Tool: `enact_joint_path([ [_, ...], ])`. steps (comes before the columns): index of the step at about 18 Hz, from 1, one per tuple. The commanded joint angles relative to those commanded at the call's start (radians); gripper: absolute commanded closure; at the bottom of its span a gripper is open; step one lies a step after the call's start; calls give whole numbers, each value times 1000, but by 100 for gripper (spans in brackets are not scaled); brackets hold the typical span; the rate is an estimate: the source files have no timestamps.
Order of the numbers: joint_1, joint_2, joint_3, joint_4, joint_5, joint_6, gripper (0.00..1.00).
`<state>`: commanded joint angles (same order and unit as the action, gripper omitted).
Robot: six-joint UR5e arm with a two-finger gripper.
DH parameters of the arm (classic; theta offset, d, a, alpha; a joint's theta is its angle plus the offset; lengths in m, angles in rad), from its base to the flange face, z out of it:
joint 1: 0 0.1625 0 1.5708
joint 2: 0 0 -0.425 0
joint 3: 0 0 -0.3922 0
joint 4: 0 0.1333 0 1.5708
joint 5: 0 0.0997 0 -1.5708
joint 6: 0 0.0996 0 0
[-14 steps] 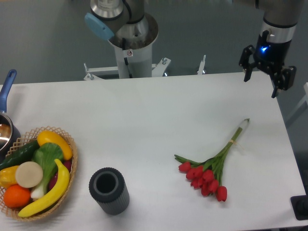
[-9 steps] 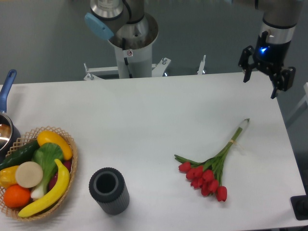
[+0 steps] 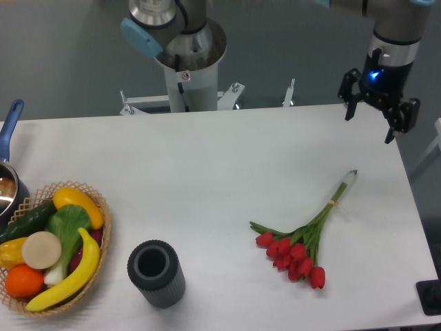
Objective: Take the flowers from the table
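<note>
The flowers (image 3: 303, 243), a bunch of red tulips with long green stems, lie flat on the right part of the white table (image 3: 220, 172), heads toward the front, stem ends pointing to the back right. My gripper (image 3: 369, 127) hangs open and empty above the table's back right corner, well behind and to the right of the stem ends. Its two black fingers are spread apart.
A wicker basket (image 3: 96, 227) of fruit and vegetables sits at the front left. A dark ribbed cylinder (image 3: 156, 273) stands upright near the front edge. A pot with a blue handle (image 3: 9, 124) is at the left edge. The robot base (image 3: 186, 62) stands behind the table.
My gripper has barely moved. The flowers have not moved.
</note>
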<state>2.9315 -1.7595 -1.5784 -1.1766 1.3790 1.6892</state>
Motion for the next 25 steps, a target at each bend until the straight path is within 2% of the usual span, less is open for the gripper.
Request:
enact_joint_path([
  [2, -14, -2, -14, 17, -8, -83, 0],
  [4, -23, -9, -21, 60, -38, -156, 0],
  [10, -46, -9, -84, 129, -43, -279, 0],
  [16, -95, -52, -100, 140, -38, -336, 0],
  [20, -115, -80, -152, 273, -2, -353, 0],
  [21, -129, -92, -158, 291, 5, -353, 0],
  [25, -138, -143, -149, 299, 12, -353, 0],
])
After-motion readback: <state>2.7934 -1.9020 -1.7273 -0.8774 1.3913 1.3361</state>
